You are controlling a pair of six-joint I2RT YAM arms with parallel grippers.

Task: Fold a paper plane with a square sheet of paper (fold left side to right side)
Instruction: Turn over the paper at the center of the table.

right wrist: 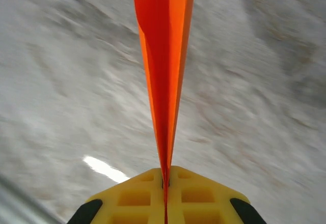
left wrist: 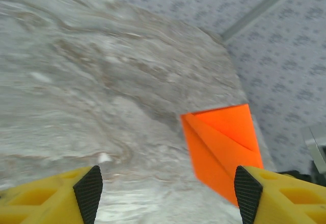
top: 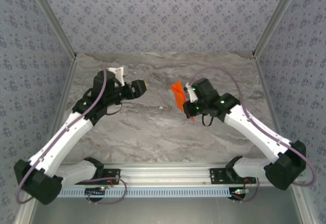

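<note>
Marbled grey table point(top: 153, 132), blue-grey patterned walls point(top: 163, 10) on three sides. My right pincer point(right wrist: 165, 180) clamped on folded orange paper point(right wrist: 163, 71), held edge-up over table (diagonal creases showing). My left pincer point(left wrist: 165, 193) wide, nearby, not touching.

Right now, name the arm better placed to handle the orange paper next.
Right, most likely. The right gripper is shut on the paper plane, held edge-on; the left gripper is open, apart from it.

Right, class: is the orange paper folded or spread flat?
Folded. The orange paper shows overlapping flaps and diagonal creases in the left wrist view; edge-on, it is a thin wedge pinched by the right fingers.
</note>
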